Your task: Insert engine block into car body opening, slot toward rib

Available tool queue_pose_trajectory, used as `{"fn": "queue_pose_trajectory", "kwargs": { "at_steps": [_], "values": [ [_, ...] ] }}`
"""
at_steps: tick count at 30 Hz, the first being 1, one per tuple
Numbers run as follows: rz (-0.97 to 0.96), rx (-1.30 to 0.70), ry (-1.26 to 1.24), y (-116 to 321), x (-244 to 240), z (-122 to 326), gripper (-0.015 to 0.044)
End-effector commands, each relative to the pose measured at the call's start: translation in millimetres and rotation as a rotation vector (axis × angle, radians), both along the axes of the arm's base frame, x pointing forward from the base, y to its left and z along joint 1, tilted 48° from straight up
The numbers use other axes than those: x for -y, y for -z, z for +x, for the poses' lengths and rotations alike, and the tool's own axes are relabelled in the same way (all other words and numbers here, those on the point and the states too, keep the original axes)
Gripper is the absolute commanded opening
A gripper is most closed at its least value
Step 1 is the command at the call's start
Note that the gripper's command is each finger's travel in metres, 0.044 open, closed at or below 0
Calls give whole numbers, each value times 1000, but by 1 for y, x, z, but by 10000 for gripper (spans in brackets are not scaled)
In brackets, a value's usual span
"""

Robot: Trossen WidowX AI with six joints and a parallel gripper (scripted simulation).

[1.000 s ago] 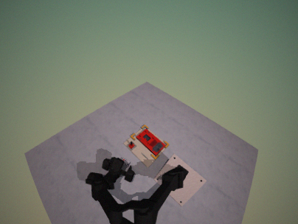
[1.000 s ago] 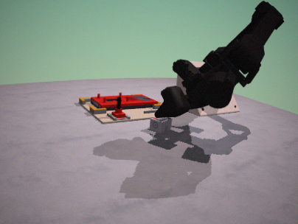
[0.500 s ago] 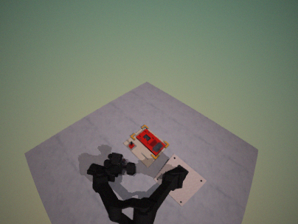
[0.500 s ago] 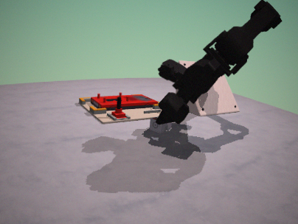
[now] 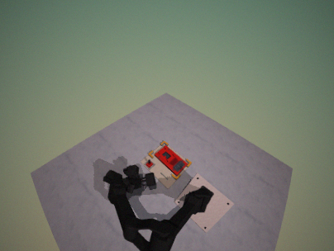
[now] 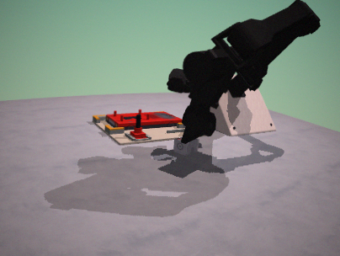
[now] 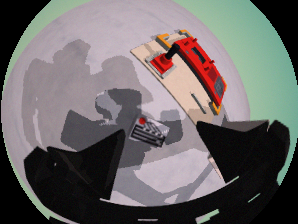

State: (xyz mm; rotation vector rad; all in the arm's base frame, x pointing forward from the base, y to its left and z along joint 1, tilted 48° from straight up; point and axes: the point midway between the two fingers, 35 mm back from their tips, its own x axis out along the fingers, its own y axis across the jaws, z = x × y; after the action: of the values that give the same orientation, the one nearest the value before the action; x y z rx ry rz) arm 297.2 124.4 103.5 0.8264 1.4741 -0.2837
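Note:
The grey engine block (image 6: 185, 146) (image 7: 149, 133) rests on the table beside the beige board. Its top shows dark slots and a red dot in the wrist view. I cannot make it out in the top view. My gripper (image 5: 150, 180) (image 6: 190, 136) (image 7: 161, 128) is wide open and empty, low over the block, which shows between the fingertips in the wrist view; the exterior view shows a finger partly in front of it. The red car body (image 5: 173, 160) (image 7: 202, 73) lies on the far side of the board. Its dark rectangular opening (image 5: 166, 155) is empty. I cannot make out the rib.
The beige board (image 5: 167, 180) (image 7: 175, 94) has yellow corner brackets around the car body. A red piece with a black upright handle (image 5: 149, 163) (image 6: 138, 133) (image 7: 162, 63) stands on the board. A pale sloped block with dark holes (image 5: 219, 203) (image 6: 262, 115) stands nearby, under part of the arm.

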Motion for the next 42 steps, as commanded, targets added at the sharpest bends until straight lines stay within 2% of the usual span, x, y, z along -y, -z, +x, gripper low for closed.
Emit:
{"fn": "queue_pose_trajectory", "kwargs": {
  "at_steps": [1, 16, 31, 42],
  "values": [
    [35, 8, -82, 2, 3, -1, 440],
    [208, 177, -506, -1, 6, -4, 440],
    [360, 489, -864, -12, 11, -3, 440],
    [371, 527, -894, -4, 18, 2, 440]
  ]
}}
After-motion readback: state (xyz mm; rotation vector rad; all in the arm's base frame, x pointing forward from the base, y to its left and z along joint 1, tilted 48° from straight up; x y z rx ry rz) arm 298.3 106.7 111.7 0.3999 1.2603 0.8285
